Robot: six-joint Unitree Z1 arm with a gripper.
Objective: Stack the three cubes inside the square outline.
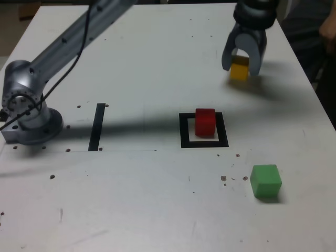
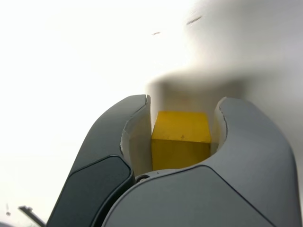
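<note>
A pale grey-white table (image 1: 157, 210) fills nearly the whole exterior view, its top speckled with small dark marks and scuffs (most of them near the middle and the exterior view's left). Soft shadows lie across it. Beyond the far left corner shows a strip of brownish floor (image 1: 16, 23).

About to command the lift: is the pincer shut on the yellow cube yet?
Shut on it, apparently: in the wrist view both pincer jaws sit against the yellow cube's sides. Whether it has left the table, cannot tell.
</note>
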